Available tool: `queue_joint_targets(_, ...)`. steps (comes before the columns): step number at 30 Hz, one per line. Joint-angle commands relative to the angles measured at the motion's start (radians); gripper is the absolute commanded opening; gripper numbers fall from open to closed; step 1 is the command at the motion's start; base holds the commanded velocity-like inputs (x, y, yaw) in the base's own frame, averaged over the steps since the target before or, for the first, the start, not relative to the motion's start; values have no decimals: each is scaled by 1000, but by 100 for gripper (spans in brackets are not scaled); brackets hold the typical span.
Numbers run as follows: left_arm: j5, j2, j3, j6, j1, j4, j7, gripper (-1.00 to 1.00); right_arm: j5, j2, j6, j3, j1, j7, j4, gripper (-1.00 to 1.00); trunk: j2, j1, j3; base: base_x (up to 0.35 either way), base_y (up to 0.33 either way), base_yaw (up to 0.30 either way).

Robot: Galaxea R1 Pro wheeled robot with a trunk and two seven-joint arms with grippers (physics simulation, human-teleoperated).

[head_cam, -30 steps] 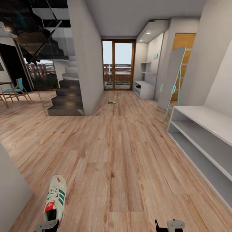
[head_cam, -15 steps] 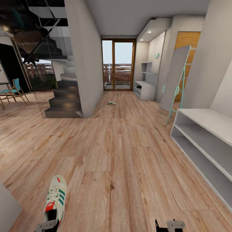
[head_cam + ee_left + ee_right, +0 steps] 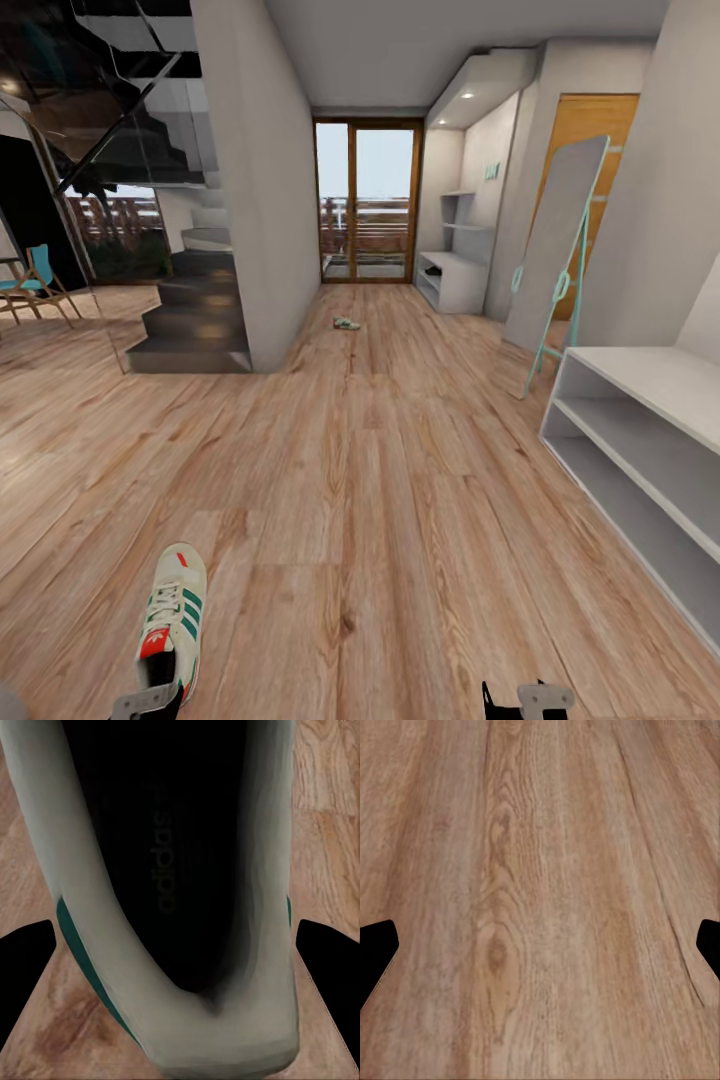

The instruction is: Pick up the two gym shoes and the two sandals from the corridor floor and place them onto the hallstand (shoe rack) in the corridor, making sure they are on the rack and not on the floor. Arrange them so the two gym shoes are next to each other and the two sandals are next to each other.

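- Left gripper (image 3: 152,700): at the bottom left of the head view, pinching the heel of a gym shoe (image 3: 172,620). In the left wrist view its dark fingertips (image 3: 26,971) sit on either side of the heel collar (image 3: 225,1035).
- Gym shoe, held: cream-white with green side stripes, white laces and a red tongue label; toe pointing away from the robot, carried above the corridor floor (image 3: 380,480). The left wrist view looks down into its dark inside, where printed lettering shows on the insole.
- Right gripper (image 3: 528,698): at the bottom edge of the head view, right of centre. In the right wrist view its two fingertips (image 3: 375,952) stand spread at opposite edges with only floor planks (image 3: 540,900) between them; nothing held.
- Second gym shoe (image 3: 346,323): small and far down the corridor, lying on the floor near the glass door (image 3: 366,200), well apart from the robot.
- Shoe rack (image 3: 640,450): pale grey-white bench with open shelves along the right wall, near the robot; the shelves in view are bare.
- Second pale unit (image 3: 450,275): against the right wall by the door, with a dark item on its low shelf, too small to tell.
- Leaning mirror (image 3: 555,250): teal-framed, standing between the two units.
- Staircase (image 3: 195,315): dark steps on the left, behind a grey wall (image 3: 250,180).
- Chair (image 3: 35,285): teal seat, far left.
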Motion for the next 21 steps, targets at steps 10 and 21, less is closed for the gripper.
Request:
queue_joint_targets(10, 2, 0, 7, -2, -1, 20, -10, -100, 3, 0, -1, 8, -1, -10, 2, 100, 0, 0, -1, 339, 0, 0)
queue_joint_targets(21, 2, 0, 7, -2, -1, 20, -10, -100, 4, 0, -1, 9, -1, -10, 2, 100, 0, 0, -1, 339, 0, 0)
